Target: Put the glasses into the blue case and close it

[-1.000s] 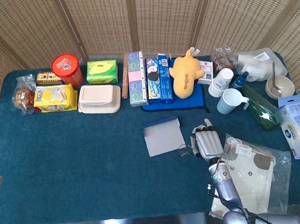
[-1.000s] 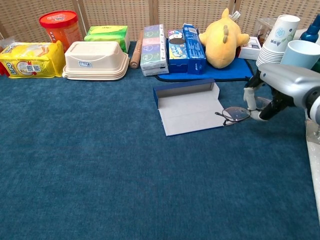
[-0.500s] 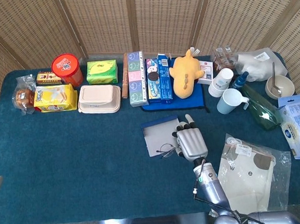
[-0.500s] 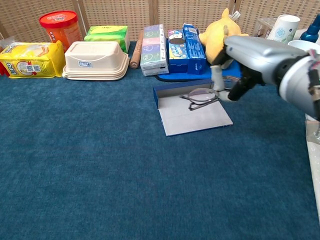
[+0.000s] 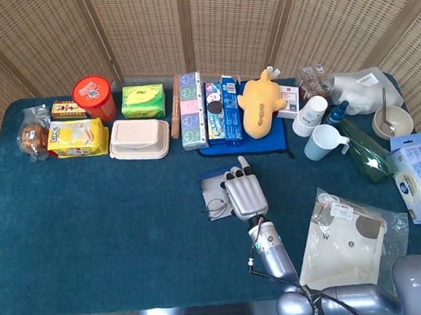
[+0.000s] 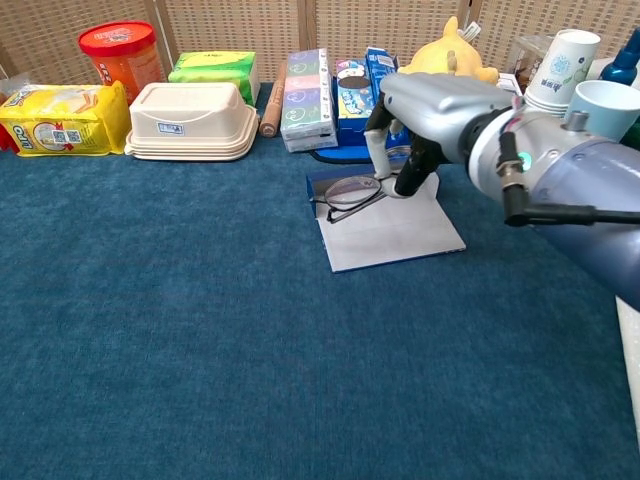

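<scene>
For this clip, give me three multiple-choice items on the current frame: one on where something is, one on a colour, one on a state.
1. Where are the glasses?
A. Over the left end of the open case
B. On the plastic bag
C. Beside the red tub

2. What colour is the plush toy?
A. Green
B. Yellow
C. White

3. What state is the blue case in?
A. Closed
B. Open, lid flat on the table
C. Upside down

Answers:
1 A: the chest view shows the right hand holding the glasses over the case's left end.
2 B: both views show a yellow toy at the back of the table.
3 B: the grey inside of the lid faces up, with the blue tray behind it.
</scene>
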